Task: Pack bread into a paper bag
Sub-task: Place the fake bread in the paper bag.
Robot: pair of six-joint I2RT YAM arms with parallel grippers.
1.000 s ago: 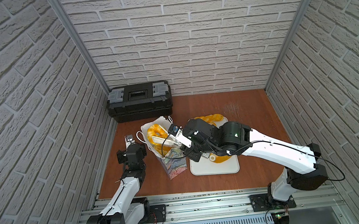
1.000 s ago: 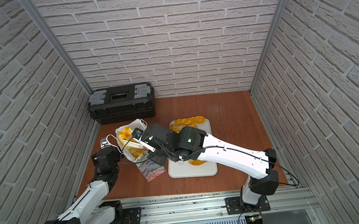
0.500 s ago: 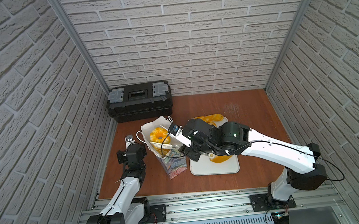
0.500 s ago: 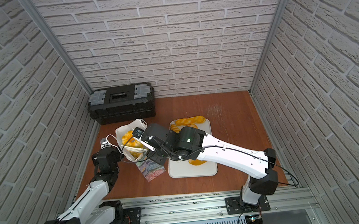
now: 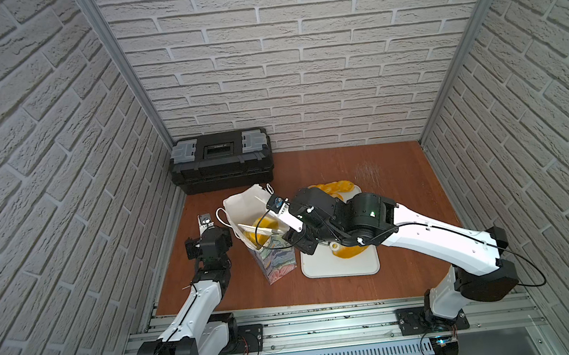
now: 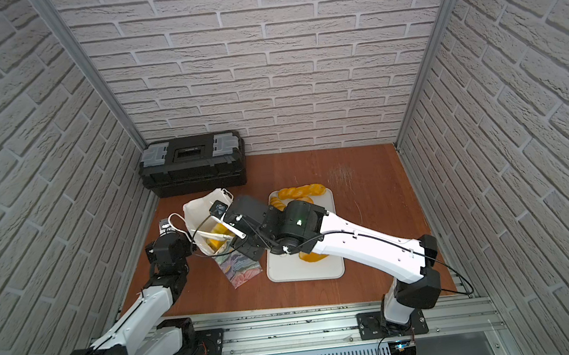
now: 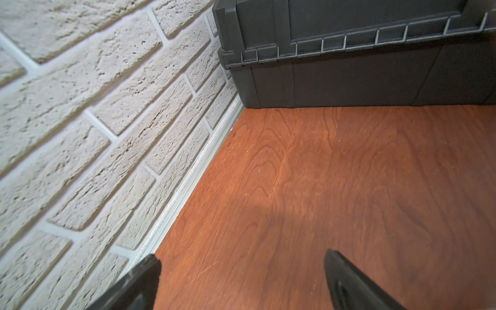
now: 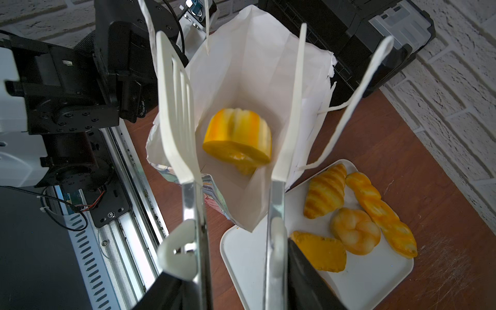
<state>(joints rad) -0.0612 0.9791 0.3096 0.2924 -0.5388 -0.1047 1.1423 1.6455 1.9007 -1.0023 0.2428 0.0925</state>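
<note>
1 loaf (image 8: 237, 139) blurred inside paper bag (image 8: 241, 67).

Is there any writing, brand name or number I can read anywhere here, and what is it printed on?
No text here can be read.
Left arm's black housing: a short line of white print, too small and blurred to read.
Same arm, small white sticker: too small to read.
Toolbox: no label legible.
Bag: painted swirls only, no words.
Tray and bread: no markings.
</note>
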